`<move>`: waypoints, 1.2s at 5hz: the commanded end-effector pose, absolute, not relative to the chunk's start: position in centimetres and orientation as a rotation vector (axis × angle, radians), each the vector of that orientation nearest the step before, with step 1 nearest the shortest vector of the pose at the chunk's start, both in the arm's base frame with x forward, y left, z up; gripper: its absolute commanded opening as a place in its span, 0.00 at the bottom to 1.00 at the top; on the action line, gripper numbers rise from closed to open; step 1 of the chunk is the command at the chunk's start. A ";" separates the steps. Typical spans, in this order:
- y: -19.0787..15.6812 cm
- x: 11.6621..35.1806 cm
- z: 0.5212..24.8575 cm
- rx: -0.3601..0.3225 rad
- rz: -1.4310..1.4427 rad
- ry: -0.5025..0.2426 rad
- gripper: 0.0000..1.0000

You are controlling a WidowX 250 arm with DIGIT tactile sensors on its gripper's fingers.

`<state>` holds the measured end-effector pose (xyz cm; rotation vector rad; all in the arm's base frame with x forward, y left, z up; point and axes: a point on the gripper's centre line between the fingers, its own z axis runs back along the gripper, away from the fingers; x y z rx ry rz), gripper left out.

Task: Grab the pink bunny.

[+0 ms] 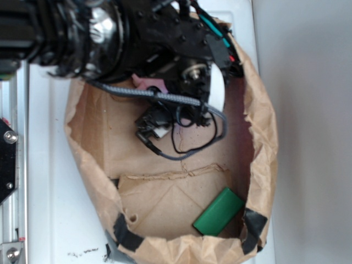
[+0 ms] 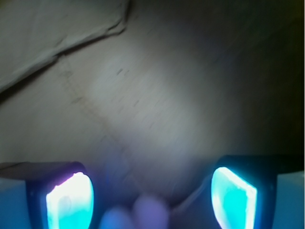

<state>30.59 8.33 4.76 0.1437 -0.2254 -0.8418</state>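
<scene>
Crumpled brown paper bag (image 1: 91, 165), lying open on the white bench (image 1: 49, 165): holds all items. Small light-pink fuzzy plush bunny (image 1: 147, 83): at the bag's far end, mostly hidden under the black robot arm. Pincer (image 2: 151, 193): fingers spread wide, a blurred pinkish shape between them, not gripped. Green rectangular block (image 1: 219, 212): near corner, untouched. Closing and lifting remain.
</scene>
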 end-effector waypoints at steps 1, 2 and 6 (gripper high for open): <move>9.2 28.8 7.0 0.140 -0.898 -0.233 1.00; 9.7 27.6 7.8 0.106 -0.926 -0.226 1.00; 11.2 28.7 3.8 0.261 -0.915 -0.253 1.00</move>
